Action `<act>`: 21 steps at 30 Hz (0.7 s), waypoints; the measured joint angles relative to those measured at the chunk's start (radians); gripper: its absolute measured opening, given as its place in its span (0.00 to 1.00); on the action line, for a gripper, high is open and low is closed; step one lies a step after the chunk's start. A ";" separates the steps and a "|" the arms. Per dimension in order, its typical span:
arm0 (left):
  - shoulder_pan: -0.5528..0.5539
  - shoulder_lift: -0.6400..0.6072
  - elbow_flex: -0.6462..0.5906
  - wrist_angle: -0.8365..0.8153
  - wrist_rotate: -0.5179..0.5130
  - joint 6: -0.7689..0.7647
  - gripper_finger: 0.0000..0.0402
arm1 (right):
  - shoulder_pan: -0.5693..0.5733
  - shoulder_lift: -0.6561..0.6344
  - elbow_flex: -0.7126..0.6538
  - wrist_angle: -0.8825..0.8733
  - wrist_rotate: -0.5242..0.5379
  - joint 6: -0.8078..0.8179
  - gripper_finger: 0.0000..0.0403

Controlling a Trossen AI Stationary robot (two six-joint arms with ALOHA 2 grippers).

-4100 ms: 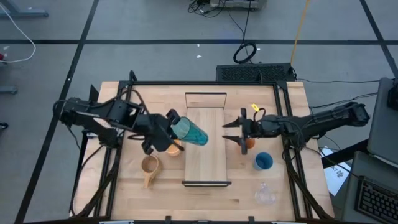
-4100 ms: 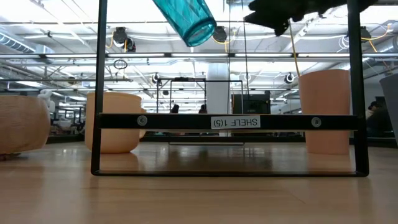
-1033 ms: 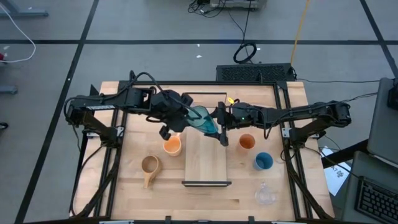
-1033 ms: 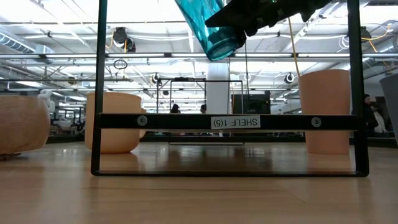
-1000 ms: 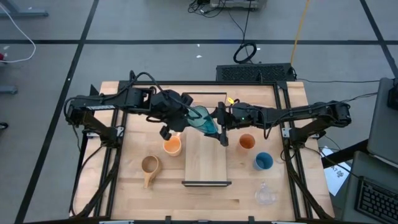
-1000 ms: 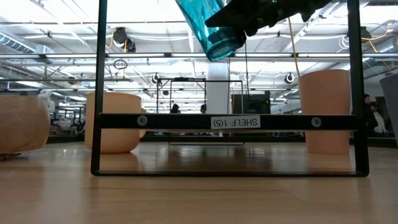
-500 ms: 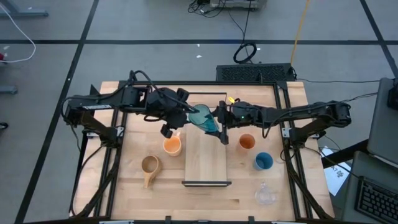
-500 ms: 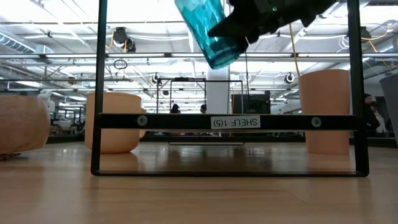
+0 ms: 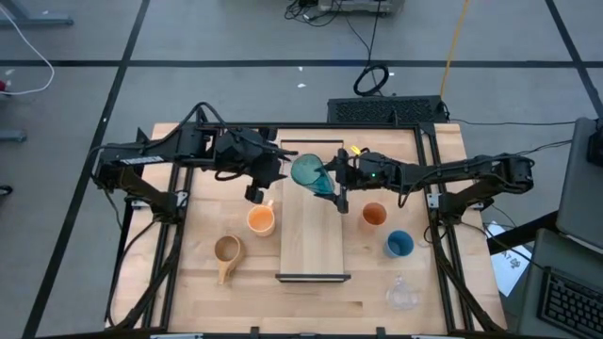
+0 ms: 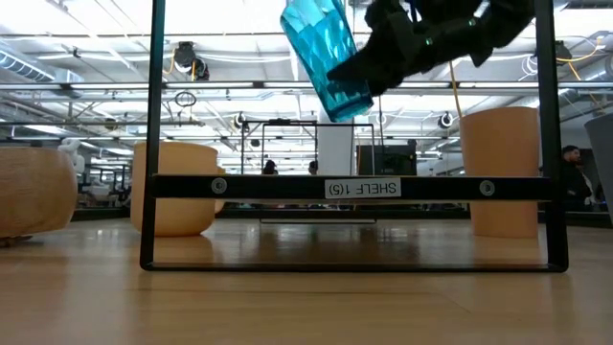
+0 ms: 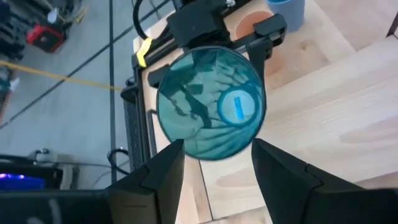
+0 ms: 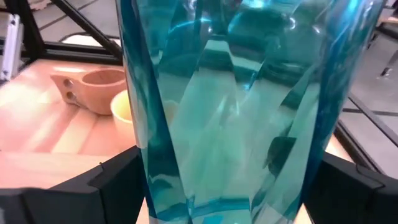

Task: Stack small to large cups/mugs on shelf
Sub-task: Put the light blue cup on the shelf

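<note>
The right gripper [image 9: 332, 186] clasps the teal tumbler [image 9: 309, 175] in mid-air over the far end of the shelf [image 9: 312, 247], its long axis clearly tilted, while the left gripper [image 9: 271, 175] stands released just beside it.

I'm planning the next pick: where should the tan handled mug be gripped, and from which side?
Probably grip the tan handled mug at its rim wall from straight above: it stands upright, mouth open, handle pointing toward the front edge of the table, so pinch away from that. The open left gripper is nearer; the right gripper is shut on the teal tumbler.
</note>
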 joint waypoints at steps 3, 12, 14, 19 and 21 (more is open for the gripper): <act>0.005 0.000 -0.022 0.002 0.000 -0.016 0.47 | -0.028 0.001 -0.036 0.062 0.000 -0.022 0.84; 0.047 -0.038 -0.251 0.254 -0.059 -0.027 0.47 | -0.145 0.000 -0.058 0.105 -0.157 -0.060 0.84; 0.059 -0.038 -0.305 0.345 -0.061 -0.036 0.47 | -0.164 0.000 -0.058 0.112 -0.196 -0.065 0.84; 0.078 -0.041 -0.401 0.502 -0.083 -0.068 0.47 | -0.192 0.000 -0.079 0.142 -0.211 -0.065 0.84; 0.082 -0.043 -0.422 0.532 -0.119 -0.083 0.47 | -0.201 0.000 -0.112 0.189 -0.211 -0.056 0.84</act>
